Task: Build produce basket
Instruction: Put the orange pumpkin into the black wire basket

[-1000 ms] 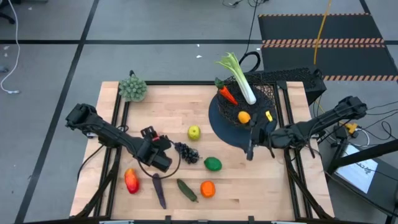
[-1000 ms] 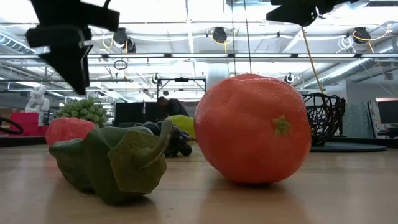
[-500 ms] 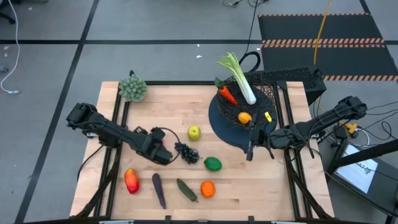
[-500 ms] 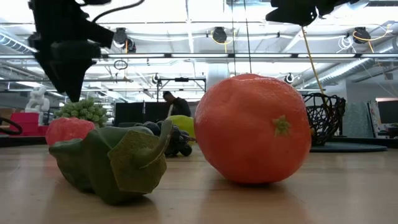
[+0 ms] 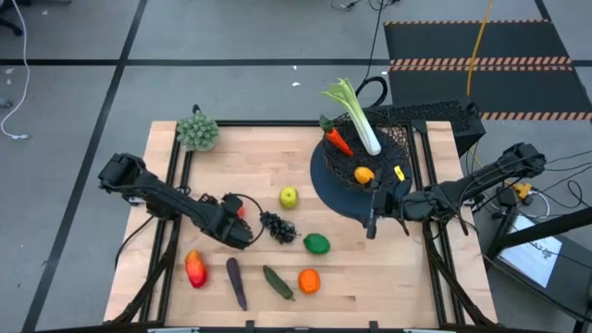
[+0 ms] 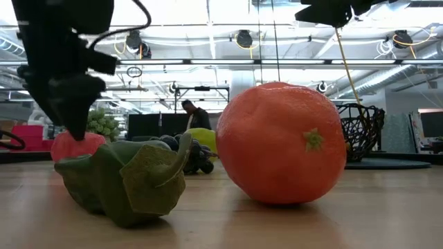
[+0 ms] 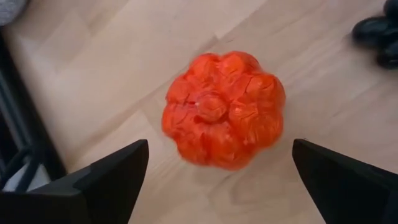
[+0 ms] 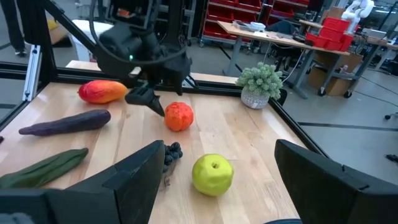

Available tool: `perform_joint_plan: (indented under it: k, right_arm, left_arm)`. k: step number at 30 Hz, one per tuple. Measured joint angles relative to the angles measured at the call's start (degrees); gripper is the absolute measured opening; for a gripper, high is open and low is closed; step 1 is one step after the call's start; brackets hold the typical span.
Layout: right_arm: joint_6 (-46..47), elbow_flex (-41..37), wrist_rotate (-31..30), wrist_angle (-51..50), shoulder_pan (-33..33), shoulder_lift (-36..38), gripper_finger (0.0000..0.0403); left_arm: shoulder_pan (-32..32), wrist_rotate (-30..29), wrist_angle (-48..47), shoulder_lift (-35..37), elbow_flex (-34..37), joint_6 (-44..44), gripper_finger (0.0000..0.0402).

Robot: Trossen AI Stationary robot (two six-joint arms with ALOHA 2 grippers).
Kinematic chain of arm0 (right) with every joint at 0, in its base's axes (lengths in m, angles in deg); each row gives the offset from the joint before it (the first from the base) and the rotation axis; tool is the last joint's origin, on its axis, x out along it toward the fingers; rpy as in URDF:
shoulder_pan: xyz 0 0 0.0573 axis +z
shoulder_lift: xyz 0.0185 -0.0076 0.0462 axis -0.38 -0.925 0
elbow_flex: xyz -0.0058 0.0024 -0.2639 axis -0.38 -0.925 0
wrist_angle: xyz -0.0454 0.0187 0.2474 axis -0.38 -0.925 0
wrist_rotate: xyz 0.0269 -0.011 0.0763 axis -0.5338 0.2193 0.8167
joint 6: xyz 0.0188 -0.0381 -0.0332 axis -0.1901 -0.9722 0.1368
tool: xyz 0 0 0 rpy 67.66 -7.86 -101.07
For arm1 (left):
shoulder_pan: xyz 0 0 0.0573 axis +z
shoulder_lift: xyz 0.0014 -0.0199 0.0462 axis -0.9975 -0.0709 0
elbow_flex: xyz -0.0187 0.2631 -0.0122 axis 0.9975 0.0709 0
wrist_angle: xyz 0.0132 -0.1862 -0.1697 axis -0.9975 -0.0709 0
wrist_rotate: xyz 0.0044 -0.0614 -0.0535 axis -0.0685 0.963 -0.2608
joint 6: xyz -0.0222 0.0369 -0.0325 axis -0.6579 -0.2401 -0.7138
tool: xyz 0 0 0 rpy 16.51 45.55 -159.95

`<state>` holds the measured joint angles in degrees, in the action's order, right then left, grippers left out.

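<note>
Pale wooden table top [image 5: 277, 166] carries the scattered produce, and the black wire-mesh bowl-shaped basket [image 5: 393, 139] stands at its far right on a round dark base. Inside the basket there are already a white-green leek [image 5: 356, 116], an orange carrot [image 5: 339, 141] and a small orange-yellow fruit [image 5: 363, 173]. The leek is too long for the bowl, so it leans on the rim, and its long axis runs from the basket's middle up to the far left, with the green leaves pointing out over the edge.

The left gripper [image 7: 217, 171] hangs directly above the red ribbed tomato [image 7: 222, 109], which lies on the wood at the left of the dark grapes [image 5: 277, 226]. The fingers are spread wide, one at each side of the tomato, without touching it; this seems to be the position for lowering and closing on it. The tomato is round and shows its top dimple to the wrist camera, so it has no real long axis.

The right gripper [image 8: 214, 186] waits beside the basket's near edge, its fingers apart and holding nothing, probably to stay out of the way.

Still on the table: yellow-green apple [image 5: 289, 196], green lime [image 5: 316, 243], round orange [image 5: 309, 279], green cucumber [image 5: 277, 282], purple eggplant [image 5: 236, 282] lying near-to-far, and red-yellow mango [image 5: 195, 269].
</note>
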<state>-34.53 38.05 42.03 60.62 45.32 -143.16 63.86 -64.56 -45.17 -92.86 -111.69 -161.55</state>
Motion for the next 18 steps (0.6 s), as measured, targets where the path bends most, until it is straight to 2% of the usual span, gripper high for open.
perform_joint_plan:
  k: [9, 18]
  right_arm:
    - [-0.06, 0.0, 1.51, -0.02, 0.0, 0.02, 0.0298]
    - [-0.87, 0.0, 1.68, -0.04, 0.0, 0.02, 0.0298]
  left_arm:
    - [4.52, 2.85, 6.92, 0.0, 6.3, 5.96, 0.0369]
    - [7.22, 2.14, 11.59, 0.0, 7.3, 10.87, 0.0298]
